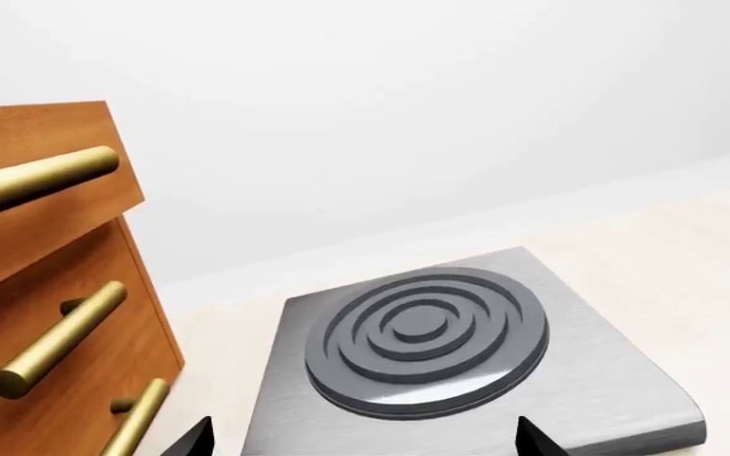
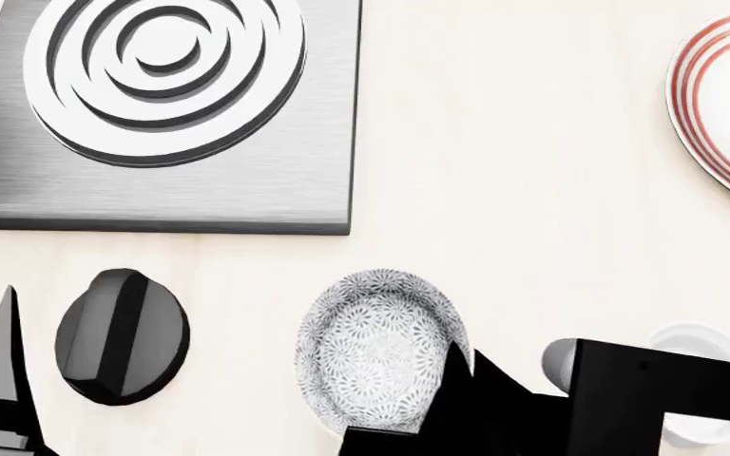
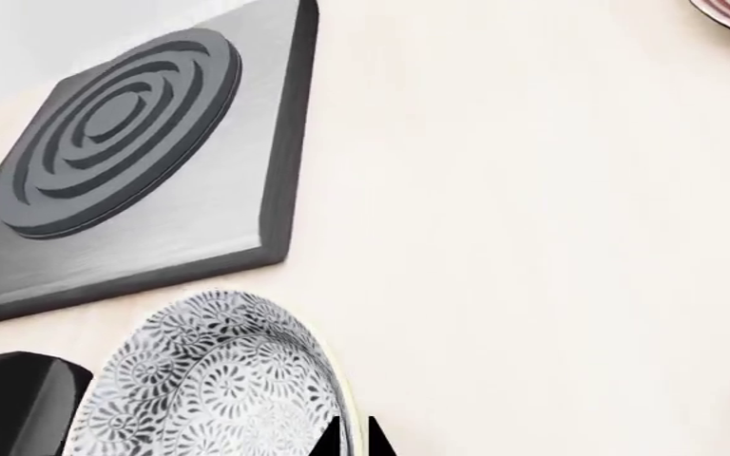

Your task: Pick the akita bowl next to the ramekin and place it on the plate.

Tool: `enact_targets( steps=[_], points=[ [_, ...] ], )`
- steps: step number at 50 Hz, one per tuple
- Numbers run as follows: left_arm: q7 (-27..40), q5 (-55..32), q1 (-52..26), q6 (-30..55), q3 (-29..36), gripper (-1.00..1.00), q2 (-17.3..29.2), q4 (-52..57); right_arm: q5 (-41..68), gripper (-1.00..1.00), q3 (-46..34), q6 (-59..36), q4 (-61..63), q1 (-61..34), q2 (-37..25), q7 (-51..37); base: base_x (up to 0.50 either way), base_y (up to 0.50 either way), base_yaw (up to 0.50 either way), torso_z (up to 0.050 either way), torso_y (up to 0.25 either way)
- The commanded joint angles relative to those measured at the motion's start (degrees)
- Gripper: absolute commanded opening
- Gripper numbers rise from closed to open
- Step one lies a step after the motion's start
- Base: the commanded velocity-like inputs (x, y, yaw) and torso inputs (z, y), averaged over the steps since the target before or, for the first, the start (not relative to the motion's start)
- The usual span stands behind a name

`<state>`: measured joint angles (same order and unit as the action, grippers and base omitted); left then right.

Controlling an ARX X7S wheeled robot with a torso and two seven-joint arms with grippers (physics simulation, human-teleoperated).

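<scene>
From my head camera I see the counter (image 2: 530,190) with a steel burner plate (image 2: 277,180) at the upper left, its ringed hob (image 2: 163,76) raised on top. Below it lies a black knob (image 2: 122,335), just left of the bowl (image 2: 372,347). The bowl sits low in the middle, tilted up toward the camera, its floral inside showing. The ramekin (image 2: 701,347) is close by on its right, half hidden behind my right arm (image 2: 644,389). The plate (image 2: 726,104) lies well apart at the upper right edge, with only bare counter between it and the bowl.

My right gripper (image 3: 353,439) is at the bowl's near rim: 1 dark fingertip (image 3: 339,439) shows inside the rim and 1 outside, so the rim sits between them. I cannot tell whether they are pinching it.

My left gripper (image 1: 358,439) hangs over the burner plate's edge, beside a wooden drawer unit (image 1: 48,313) with brass handles (image 1: 48,342). Its 2 tips stand wide apart, holding nothing.
</scene>
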<state>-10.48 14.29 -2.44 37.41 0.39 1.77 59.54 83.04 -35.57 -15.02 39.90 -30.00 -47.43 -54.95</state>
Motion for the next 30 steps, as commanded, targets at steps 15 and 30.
enact_targets(
  steps=[15, 30],
  points=[
    [-2.2, -0.45, -0.13, 1.19, -1.6, 1.0, -1.13, 0.38, 4.66, -1.0, 4.28, -0.52, 1.44, -7.88, 1.48, -1.86, 0.0, 0.0, 0.0, 0.0, 0.0],
    [-2.17, -0.67, 0.2, 0.87, -2.04, 1.0, -1.04, 0.36, 6.12, -1.0, 5.38, -0.03, -0.27, -11.32, 3.05, -2.06, 0.0, 0.0, 0.0, 0.0, 0.0]
  ],
)
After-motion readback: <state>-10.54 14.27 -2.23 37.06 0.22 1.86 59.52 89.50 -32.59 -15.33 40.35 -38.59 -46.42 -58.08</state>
